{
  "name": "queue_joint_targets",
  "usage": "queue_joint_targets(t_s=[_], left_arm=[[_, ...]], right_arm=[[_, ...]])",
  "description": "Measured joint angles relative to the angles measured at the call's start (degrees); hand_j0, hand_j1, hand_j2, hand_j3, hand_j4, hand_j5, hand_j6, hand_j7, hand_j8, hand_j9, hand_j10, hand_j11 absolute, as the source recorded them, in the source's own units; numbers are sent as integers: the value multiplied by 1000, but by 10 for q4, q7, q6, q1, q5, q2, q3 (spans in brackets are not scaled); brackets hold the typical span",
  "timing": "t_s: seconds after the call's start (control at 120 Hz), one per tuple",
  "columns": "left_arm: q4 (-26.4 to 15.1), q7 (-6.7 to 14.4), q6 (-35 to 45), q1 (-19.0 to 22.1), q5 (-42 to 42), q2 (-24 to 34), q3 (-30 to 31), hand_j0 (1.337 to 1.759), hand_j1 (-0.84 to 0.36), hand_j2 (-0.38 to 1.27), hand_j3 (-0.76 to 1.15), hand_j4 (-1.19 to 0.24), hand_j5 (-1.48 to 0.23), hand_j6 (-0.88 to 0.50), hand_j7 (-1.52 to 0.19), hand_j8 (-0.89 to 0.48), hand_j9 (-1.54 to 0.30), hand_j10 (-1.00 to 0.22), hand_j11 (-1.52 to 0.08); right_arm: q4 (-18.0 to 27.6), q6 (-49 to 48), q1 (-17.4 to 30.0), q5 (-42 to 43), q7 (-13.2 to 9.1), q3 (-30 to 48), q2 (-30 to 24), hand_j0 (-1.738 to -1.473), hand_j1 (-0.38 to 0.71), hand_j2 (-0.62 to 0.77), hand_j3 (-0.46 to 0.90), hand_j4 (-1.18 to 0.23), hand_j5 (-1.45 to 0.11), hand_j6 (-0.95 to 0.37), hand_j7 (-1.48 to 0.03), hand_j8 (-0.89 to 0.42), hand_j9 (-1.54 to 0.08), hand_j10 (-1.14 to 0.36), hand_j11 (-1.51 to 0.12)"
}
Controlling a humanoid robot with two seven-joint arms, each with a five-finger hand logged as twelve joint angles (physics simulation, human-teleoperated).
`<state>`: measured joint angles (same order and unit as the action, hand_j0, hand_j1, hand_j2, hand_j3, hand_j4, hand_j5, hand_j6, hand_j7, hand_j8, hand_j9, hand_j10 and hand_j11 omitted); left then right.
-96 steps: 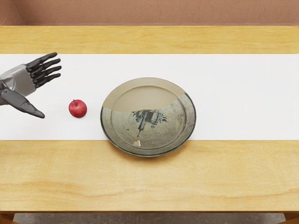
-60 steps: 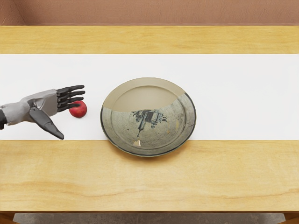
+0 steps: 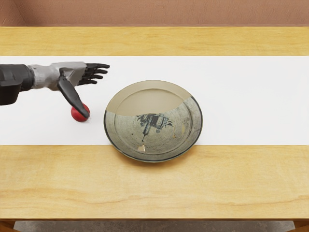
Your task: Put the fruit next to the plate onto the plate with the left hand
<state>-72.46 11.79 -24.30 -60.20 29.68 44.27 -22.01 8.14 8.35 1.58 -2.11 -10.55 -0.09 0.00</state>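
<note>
- The small round red apple (image 3: pixel 77 116) lies on the white table runner (image 3: pixel 251 96), just beside the left rim of the round, glossy grey-green ceramic plate (image 3: pixel 105 126), with a narrow gap between the two; it is not on the plate
- The grey and black five-finger left hand (image 3: pixel 72 76) sits above the apple in the picture, on the far side of it; the arm enters from the left edge of the head view
- The dark thumb (image 3: pixel 72 95) slants down and to the right from the palm, and its tip overlaps the top right part of the apple, hiding a portion of it
- Compared with the frame half a second earlier: the hand was then lower in the picture and to the left of the apple, with its fingertips at the fruit's upper right side; it is now higher and further right, and more of the forearm shows
- The apple and the plate occupy the same positions as in both earlier frames
- Hand state: the four fingers (image 3: pixel 96 72) are extended and slightly separated, pointing right, past the apple; the thumb is held wide from them
- The hand encloses nothing; whether the thumb tip rests on the apple or passes above it cannot be determined
- The runner lies across the light wooden table (image 3: pixel 154 183)
</note>
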Motion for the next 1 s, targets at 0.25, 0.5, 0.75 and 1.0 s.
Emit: queue_joint_targets(t_s=[0.25,0.5,0.75,1.0], left_arm=[[-59,46,214,6,138,-3,53,1658,339,3,0,-11,-12,-12,-12,-12,-12,-11,-12],[-133,69,391,16,188,-7,144,1658,338,4,0,-14,-15,-15,-14,-15,-14,-14,-14],[-132,126,539,31,283,-56,185,1658,337,5,0,-14,-15,-15,-15,-15,-15,-14,-15],[-102,164,558,28,297,-73,196,1658,326,7,0,-23,-27,-24,-27,-24,-27,-23,-27]], right_arm=[[0,0,0,0,0,0,0,-1658,-349,0,0,0,0,-1,0,-1,0,0,0],[0,0,0,0,0,0,0,-1658,-349,0,0,0,0,-1,0,0,0,0,0],[0,0,0,0,0,0,0,-1658,-349,0,0,0,0,-1,0,0,0,0,0],[0,0,0,0,0,0,0,-1658,-349,0,0,0,0,-1,0,0,0,0,0]])
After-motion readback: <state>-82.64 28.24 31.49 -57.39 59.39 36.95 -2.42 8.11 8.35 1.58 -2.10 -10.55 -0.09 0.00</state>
